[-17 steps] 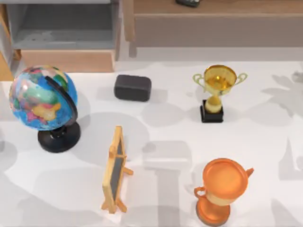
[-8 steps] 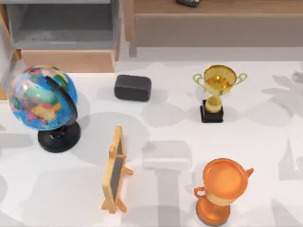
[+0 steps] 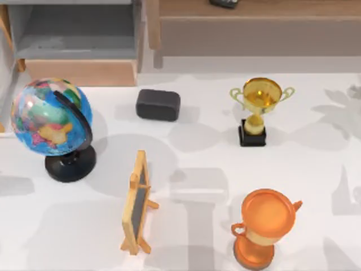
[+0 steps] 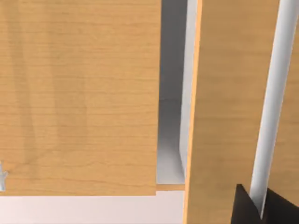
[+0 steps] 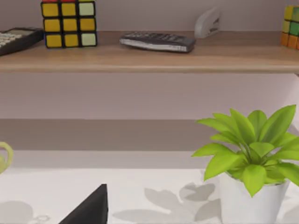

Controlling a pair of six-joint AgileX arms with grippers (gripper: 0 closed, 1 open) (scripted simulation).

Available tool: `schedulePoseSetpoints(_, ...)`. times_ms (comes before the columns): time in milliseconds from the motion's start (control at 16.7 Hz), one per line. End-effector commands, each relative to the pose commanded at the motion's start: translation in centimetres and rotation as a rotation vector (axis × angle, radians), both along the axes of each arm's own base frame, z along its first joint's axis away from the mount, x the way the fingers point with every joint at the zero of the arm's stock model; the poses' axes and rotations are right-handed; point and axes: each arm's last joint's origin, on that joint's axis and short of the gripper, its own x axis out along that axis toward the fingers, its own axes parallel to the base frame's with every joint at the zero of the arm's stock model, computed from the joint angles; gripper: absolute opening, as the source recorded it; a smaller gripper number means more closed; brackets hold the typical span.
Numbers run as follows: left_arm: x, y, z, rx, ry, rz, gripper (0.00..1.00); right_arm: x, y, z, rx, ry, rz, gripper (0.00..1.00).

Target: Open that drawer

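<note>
At the far left edge of the table: drawer, sliding out behind the globe, to the left of a fixed open grey compartment with light wood below it.
Drawer's neighbours: globe just in front of it; black block well away from it, near the right end of the fixed compartment's wood.
Table: white, crossed by soft grey shadows.
Globe: blue, on a black round base, at the table's left side.
Easel: small wooden chalkboard, standing near the middle front, to the right of the globe.
Gold cup: on a black square base, right of the block and well apart from it.
Orange cup: at the front right, near the edge, in front of the gold cup.
Shelf: long brown board along the far side, right of the drawer.
Left gripper: dark tips close up against light-wood panels, with a grey gap between two of the panels and a pale strip running past the tips; whether the claw is apart or together cannot be told.
Right gripper: a dark tip low over the white table, facing the shelf; its state cannot be told.
On the shelf, right wrist view: colour cube, calculator, flat dark device, stapler.
Plant: green leaves in a white pot, standing on the table below the shelf.
</note>
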Motion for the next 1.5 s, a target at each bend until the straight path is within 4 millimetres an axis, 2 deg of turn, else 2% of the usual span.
schedulePoseSetpoints(180,-2.7,-0.1,0.0,0.0,0.0,0.001,0.0,0.0,0.0,0.0,0.0,0.0,0.0,1.0)
schedulePoseSetpoints(420,-3.1,-0.1,0.1,0.002,-0.003,0.001,0.0,0.0,0.0,0.0,0.0,0.0,0.0,1.0)
schedulePoseSetpoints(1200,-3.1,-0.1,0.1,0.002,-0.003,0.001,0.98,0.0,0.0,0.0,0.0,0.0,0.0,1.0)
schedulePoseSetpoints(1500,-3.1,-0.1,0.1,0.002,-0.003,0.001,1.0,0.0,0.0,0.0,0.0,0.0,0.0,1.0)
